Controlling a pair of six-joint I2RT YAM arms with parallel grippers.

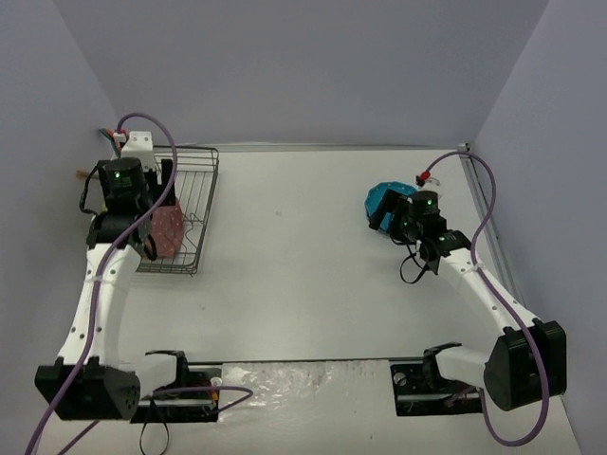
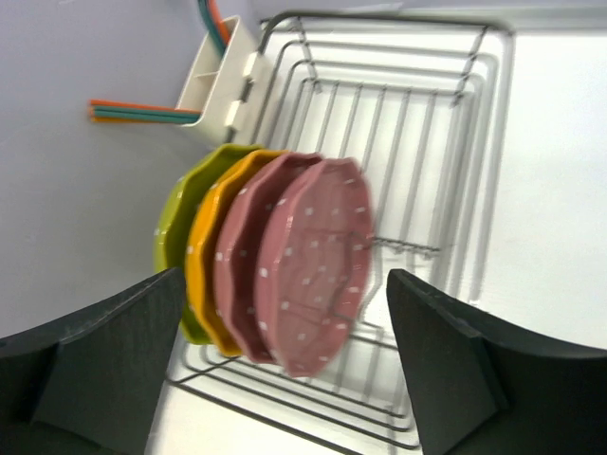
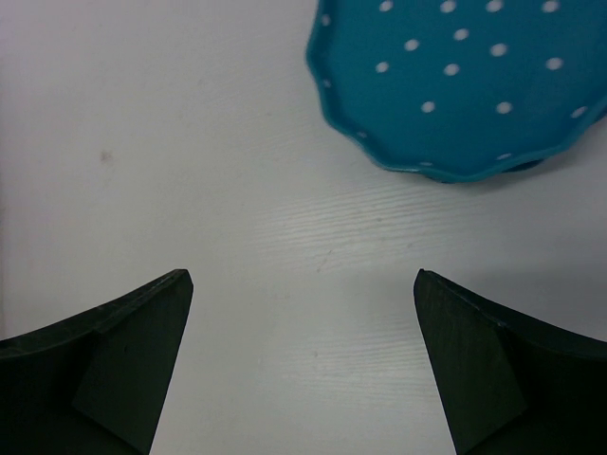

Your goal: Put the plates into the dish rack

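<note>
Top view: your left arm [image 1: 93,289] stretched forward from its base at the near left, with the wrist bent downward at its far end. Wrist views: your left gripper [image 2: 285,276] pointed more forward than down, and its two dark fingers [image 2: 114,351] stood wide apart. Your right arm [image 1: 488,299] angled forward and inward from its base. Your right gripper [image 3: 303,275] faced slantwise, about halfway between down and level, with its fingers [image 3: 123,351] spread equally wide.
</note>
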